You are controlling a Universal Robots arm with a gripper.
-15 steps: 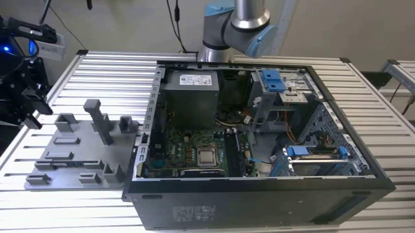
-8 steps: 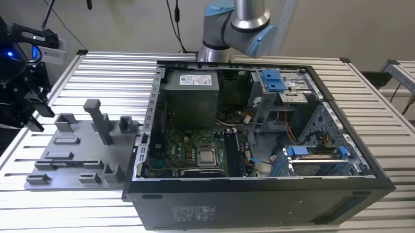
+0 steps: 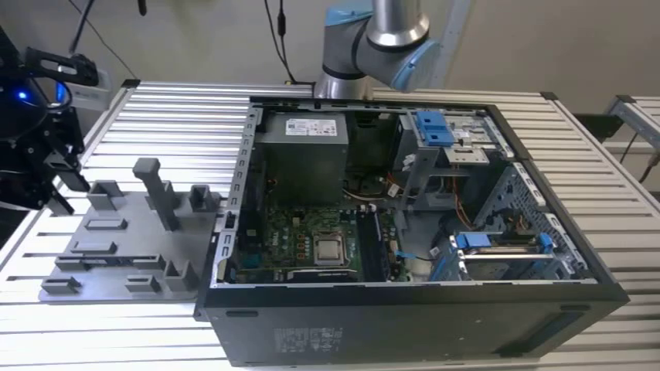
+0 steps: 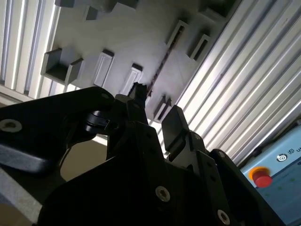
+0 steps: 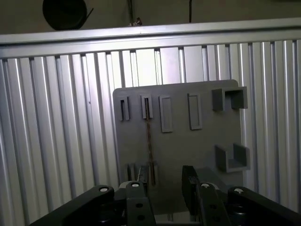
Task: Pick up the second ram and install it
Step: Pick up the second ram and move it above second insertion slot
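Hanging above the grey tray (image 5: 197, 146) at the exterior view's left, the gripper (image 5: 165, 184) has its fingers (image 5: 189, 181) spread, with nothing clamped between them. The second ram (image 5: 149, 136) stands on edge in a slot of the tray. In the first wrist view it is a thin dark line whose near end appears just beside one finger. Upright posts (image 3: 154, 185) rise from the tray nearby. Further right, on the ribbed metal table (image 3: 619, 216), sits the open computer case (image 3: 413, 325) with its motherboard (image 3: 309, 232) exposed; the case wall stands between tray and board
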